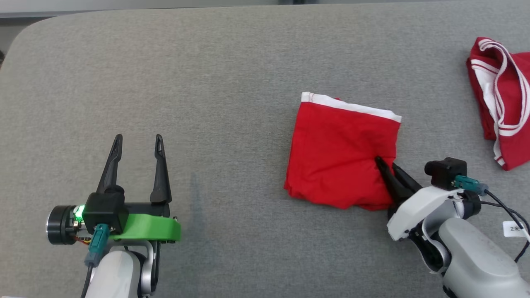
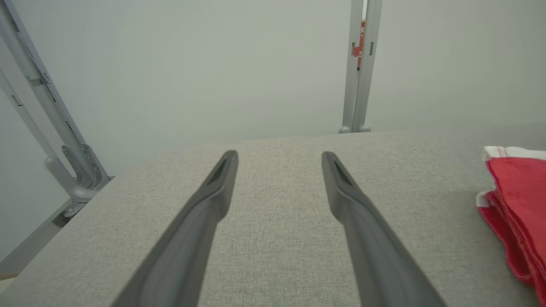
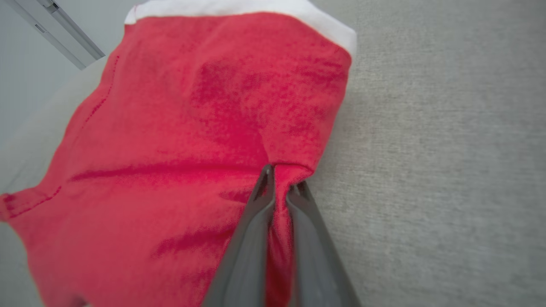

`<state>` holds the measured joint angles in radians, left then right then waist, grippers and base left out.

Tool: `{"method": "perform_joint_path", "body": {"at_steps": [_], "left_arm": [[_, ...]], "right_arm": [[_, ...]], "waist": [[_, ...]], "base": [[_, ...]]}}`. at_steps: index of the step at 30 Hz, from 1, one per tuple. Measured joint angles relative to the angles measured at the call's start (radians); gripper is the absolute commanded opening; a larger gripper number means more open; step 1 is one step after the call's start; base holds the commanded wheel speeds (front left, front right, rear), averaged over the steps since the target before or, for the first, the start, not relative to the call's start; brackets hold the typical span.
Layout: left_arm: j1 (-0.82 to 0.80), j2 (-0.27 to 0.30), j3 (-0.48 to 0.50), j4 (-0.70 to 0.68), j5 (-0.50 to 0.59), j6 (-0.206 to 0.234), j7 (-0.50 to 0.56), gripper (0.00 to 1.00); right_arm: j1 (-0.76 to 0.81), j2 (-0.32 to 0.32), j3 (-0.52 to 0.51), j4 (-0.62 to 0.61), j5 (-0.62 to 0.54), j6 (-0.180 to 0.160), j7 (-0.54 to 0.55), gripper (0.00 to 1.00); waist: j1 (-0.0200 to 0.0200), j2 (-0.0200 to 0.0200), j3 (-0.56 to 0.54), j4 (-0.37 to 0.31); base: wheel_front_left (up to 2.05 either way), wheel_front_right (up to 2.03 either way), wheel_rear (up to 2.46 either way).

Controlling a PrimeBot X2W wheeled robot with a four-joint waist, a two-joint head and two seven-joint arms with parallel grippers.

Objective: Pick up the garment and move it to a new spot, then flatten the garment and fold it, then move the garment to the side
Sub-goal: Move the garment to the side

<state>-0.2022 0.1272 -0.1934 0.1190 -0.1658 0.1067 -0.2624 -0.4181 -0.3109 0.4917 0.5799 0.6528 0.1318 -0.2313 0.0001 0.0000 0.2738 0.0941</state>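
Right gripper (image 1: 385,162), at 4 o'clock in the head view: pressed together on a narrow ridge at the right edge of the garment (image 1: 339,153), red cloth pinched between its fingers (image 3: 251,230). Left gripper (image 1: 138,138), at 8 o'clock: spread wide, holding nothing, well apart from the garment. Garment: folded to a rough square, flat on the table (image 1: 207,62) right of centre, white band along its 12 o'clock edge.

Likely trouble from here: a catch on the top layer alone. With so thin a pinch at one edge, may lift a single ply and peel the fold open. Dragged toward 3 o'clock, may bunch the lower layers, fabric rubbing on fabric. Held at one point only, may sag and unfold if raised. With little cloth in the grip, may slip free mid-move. At 2 o'clock, a second garment (image 1: 503,99), red with white stripes, crumpled: risk of the two touching or tangling if carried far that way.

Surface: grey woven fabric, matte and even, with a rounded corner at 10 o'clock. Room, by the left wrist view: plain pale wall (image 2: 213,64), paired grey posts (image 2: 360,85) at 1 o'clock behind the table's far edge, a slanted grey frame (image 2: 47,111) at 9 o'clock, a small orange label between the posts, too blurred to read
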Motion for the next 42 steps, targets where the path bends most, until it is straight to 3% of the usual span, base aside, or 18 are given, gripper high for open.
{"method": "perform_joint_path", "body": {"at_steps": [8, 18, 26, 31, 32, 33, 38, 42], "left_arm": [[-0.002, 0.017, -0.005, -0.031, 0.011, -0.004, 0.000, 1.00], [-0.105, 0.041, -0.040, -0.061, 0.047, -0.025, 0.020, 1.00], [-0.203, 0.051, -0.063, -0.090, 0.067, -0.036, 0.028, 1.00], [-0.249, 0.047, -0.077, -0.085, 0.073, -0.042, 0.022, 1.00], [-0.253, 0.047, -0.079, -0.084, 0.074, -0.042, 0.019, 1.00], [-0.256, 0.047, -0.080, -0.082, 0.076, -0.042, 0.018, 1.00], [-0.267, 0.046, -0.089, -0.073, 0.078, -0.042, 0.015, 1.00], [-0.268, 0.045, -0.089, -0.057, 0.078, -0.041, 0.009, 1.00]], "right_arm": [[-0.009, -0.141, 0.015, -0.054, -0.007, 0.000, -0.009, 0.00], [-0.278, -0.290, 0.050, -0.036, -0.006, 0.000, 0.008, 0.00], [-0.496, -0.382, -0.014, 0.166, 0.028, 0.000, -0.018, 0.00], [-0.571, -0.393, -0.061, 0.307, 0.024, 0.000, -0.027, 0.00], [-0.582, -0.388, -0.073, 0.337, 0.015, 0.000, -0.027, 0.37], [-0.594, -0.380, -0.087, 0.358, 0.006, 0.000, -0.027, 1.00], [-0.608, -0.363, -0.233, 0.347, -0.120, 0.000, -0.030, 1.00], [-0.508, -0.290, -0.400, 0.228, -0.187, 0.000, -0.030, 1.00]], "waist": [[0.0000, 0.0000, 0.001, -0.122], [0.0000, 0.0000, 0.073, -0.236], [0.0000, 0.0000, 0.206, -0.253], [0.0001, 0.0000, 0.292, -0.234], [0.0001, 0.0000, 0.308, -0.229], [0.0001, 0.0001, 0.322, -0.224], [0.0001, 0.0000, 0.366, -0.204], [0.0001, 0.0000, 0.361, -0.196]], "base": [[0.00, 0.00, 0.00], [0.00, 0.00, 0.00], [0.00, 0.00, 0.00], [0.00, 0.00, 0.00], [0.00, 0.00, 0.00], [0.00, 0.00, 0.00], [0.00, 0.00, 0.00], [0.00, 0.00, 0.00]]}}
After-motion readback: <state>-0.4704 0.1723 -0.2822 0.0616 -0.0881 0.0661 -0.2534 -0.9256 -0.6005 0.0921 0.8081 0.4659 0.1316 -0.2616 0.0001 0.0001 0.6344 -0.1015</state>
